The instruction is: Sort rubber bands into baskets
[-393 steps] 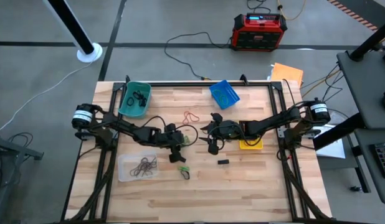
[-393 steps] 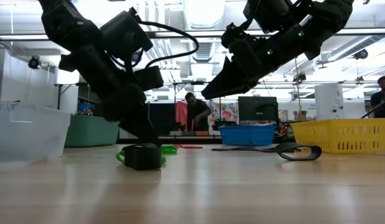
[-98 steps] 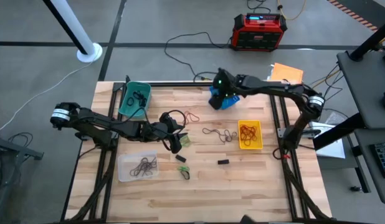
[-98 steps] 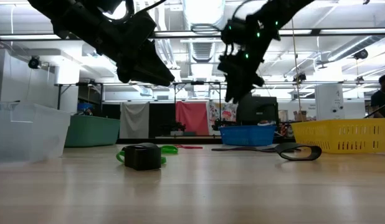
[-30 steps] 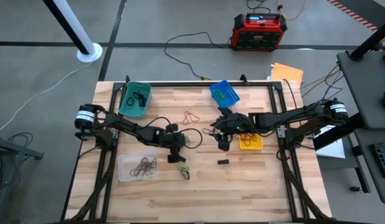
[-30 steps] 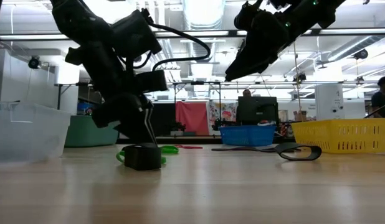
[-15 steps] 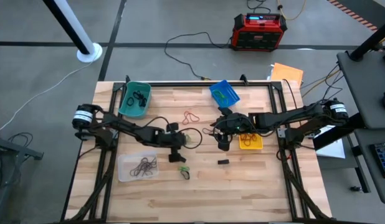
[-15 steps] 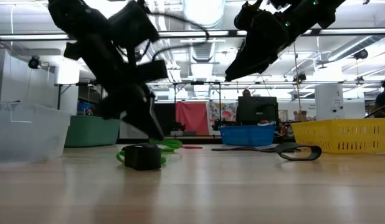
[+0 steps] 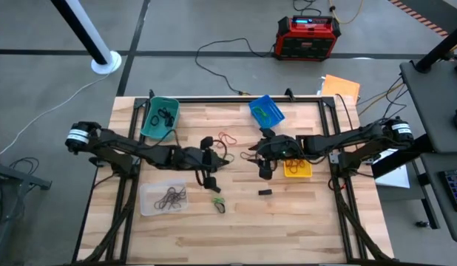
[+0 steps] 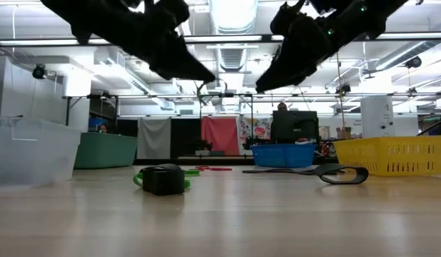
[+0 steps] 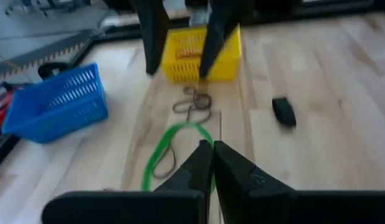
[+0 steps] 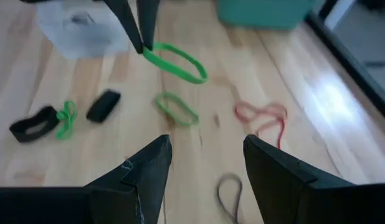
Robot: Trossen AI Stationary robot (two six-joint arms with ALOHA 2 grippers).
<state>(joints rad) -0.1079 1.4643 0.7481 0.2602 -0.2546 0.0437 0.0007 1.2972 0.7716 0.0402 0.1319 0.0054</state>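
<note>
My left gripper [image 9: 212,176] is shut on a bright green rubber band [image 12: 175,63], raised above the table's middle; it also shows in the right wrist view [image 12: 140,37]. My right gripper [image 12: 208,165] is open and empty, above dark brown bands [image 11: 195,106] beside the yellow basket [image 9: 297,167]. Another green band [image 12: 177,107] and red bands [image 12: 262,115] lie flat on the wood. The teal basket [image 9: 160,117] and the blue basket [image 9: 266,111] stand at the far edge. The clear basket [image 9: 164,198] at the near left holds dark bands. My left gripper pinches one end of the green band's loop [image 12: 146,51] between its two fingertips. The fingers come in from the side, slanting a little down. The rest of the loop [image 11: 156,158] sticks out sideways from the tips, lifted clear of the table.
A small black block [image 9: 265,193] lies near the table's middle. Another dark block [image 12: 103,104] lies beside a green band and a black band [image 12: 50,122]. Bare wood shows along the near edge.
My left gripper has risen from the table by the dark block, shut on the green band. The band has come up with it and now hangs clear of the wood. My right gripper has risen a little and shifted sideways.
</note>
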